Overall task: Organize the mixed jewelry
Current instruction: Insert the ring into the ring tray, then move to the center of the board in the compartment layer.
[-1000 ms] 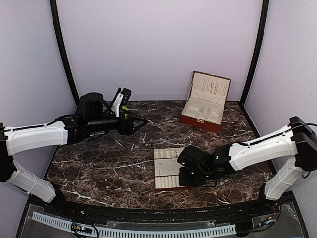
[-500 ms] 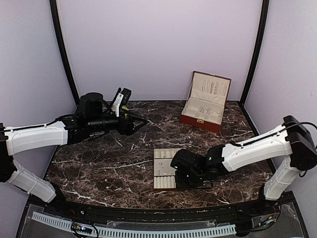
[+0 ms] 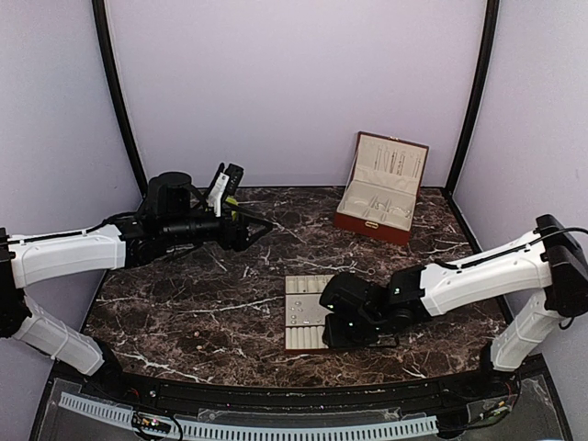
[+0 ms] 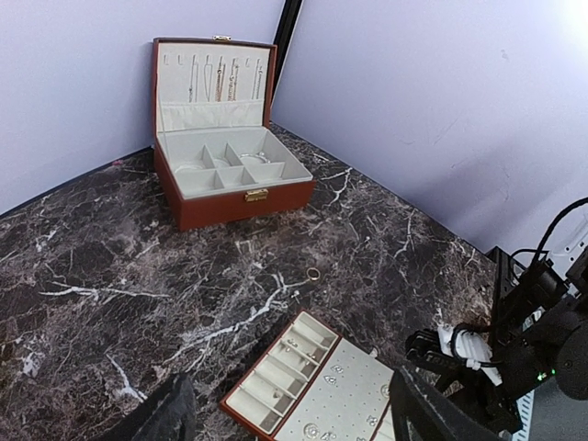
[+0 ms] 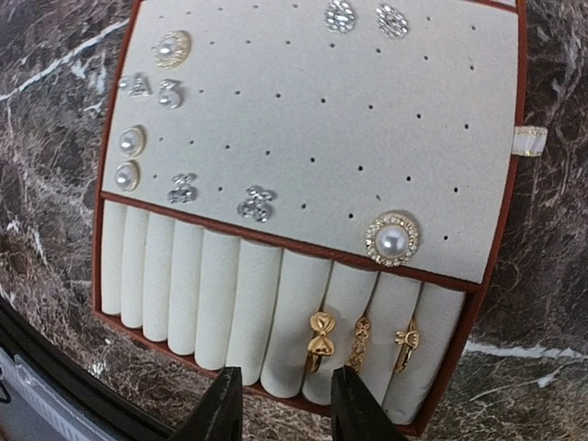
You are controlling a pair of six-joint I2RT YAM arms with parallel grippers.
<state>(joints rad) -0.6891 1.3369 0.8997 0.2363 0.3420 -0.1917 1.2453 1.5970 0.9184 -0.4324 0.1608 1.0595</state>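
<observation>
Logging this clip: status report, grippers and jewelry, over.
Left gripper open, empty, hovering at left. Right gripper open, empty, at tray edge near three gold rings. One loose ring on marble. Nothing in the way.

Soft, even light fills all three views, leaving only faint shadows on the bench [image 3: 184, 312]. The left wrist view shows a pale lavender wall at its top right corner, and the left tool [image 4: 294, 413] is dark and blurred. The right wrist view renders the tray [image 5: 303, 101] crisply; the right tool [image 5: 280, 404] looks soft-edged.
</observation>
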